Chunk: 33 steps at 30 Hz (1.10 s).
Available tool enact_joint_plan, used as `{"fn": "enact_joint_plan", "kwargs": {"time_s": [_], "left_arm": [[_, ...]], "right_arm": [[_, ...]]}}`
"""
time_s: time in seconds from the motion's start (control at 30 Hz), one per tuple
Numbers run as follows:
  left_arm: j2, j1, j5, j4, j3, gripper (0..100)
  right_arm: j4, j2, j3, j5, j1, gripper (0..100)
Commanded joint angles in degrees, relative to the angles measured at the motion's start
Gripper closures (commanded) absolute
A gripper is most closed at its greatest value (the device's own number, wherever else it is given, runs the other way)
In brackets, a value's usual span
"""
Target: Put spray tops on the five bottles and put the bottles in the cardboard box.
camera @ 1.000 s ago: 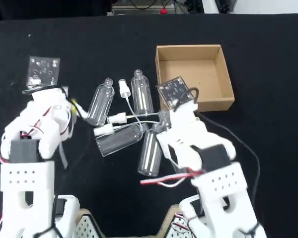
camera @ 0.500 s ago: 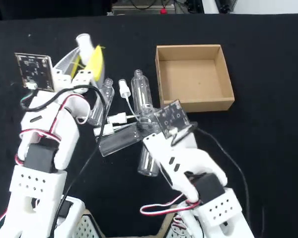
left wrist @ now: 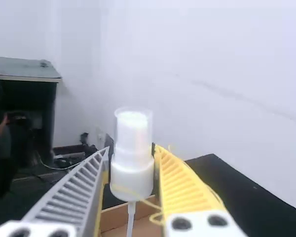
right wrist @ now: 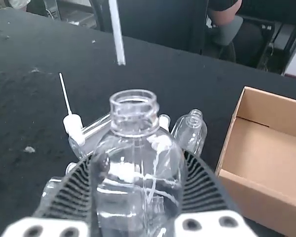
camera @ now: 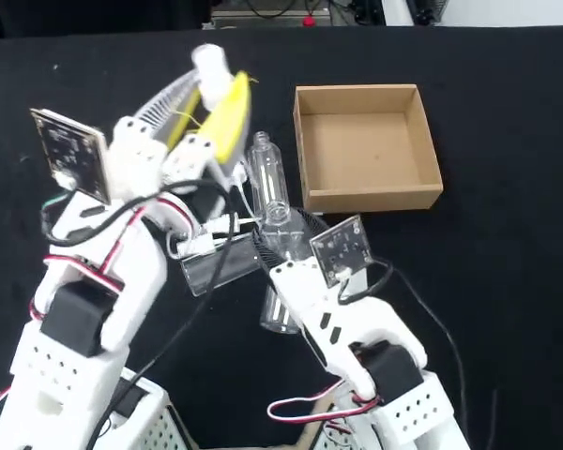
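Observation:
My left gripper (camera: 210, 82) is shut on a white spray top (camera: 208, 62), held high above the table left of the cardboard box (camera: 371, 199). In the left wrist view the spray top (left wrist: 133, 153) sits between the grey and yellow fingers of the left gripper (left wrist: 132, 170). My right gripper (right wrist: 135, 197) is shut on a clear bottle (right wrist: 135, 148), upright with its mouth open. The spray top's thin tube (right wrist: 116, 34) hangs above and a little beyond that mouth. From above, the held bottle (camera: 279, 217) stands just in front of the box's near left corner.
More clear bottles lie on the black table: one (camera: 267, 169) beside the box, one (camera: 220, 267) on its side, one (camera: 280, 314) under the right arm. Loose spray tops (camera: 220, 225) lie among them; another (right wrist: 73, 123) shows near a lying bottle (right wrist: 190, 131). The box (right wrist: 256, 197) is empty.
The left arm rose from the table with the spray top and swung right, towards the held bottle. The right arm shifted left and stood a bottle upright in its gripper.

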Motion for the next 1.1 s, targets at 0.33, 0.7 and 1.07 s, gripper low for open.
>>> {"fn": "enact_joint_plan", "kwargs": {"time_s": [0.33,0.7,1.07], "left_arm": [[4.6,2.9,-2.1,1.3,-8.0,96],[4.9,9.4,-2.5,13.5,-18.0,96],[5.0,10.1,-2.6,8.0,-13.8,96]], "right_arm": [[0.6,-8.0,0.1,-0.4,-0.5,94.2],[0.5,-8.5,1.6,-0.3,-0.5,94.2],[0.6,-8.5,1.6,-0.3,-0.5,94.2]]}}
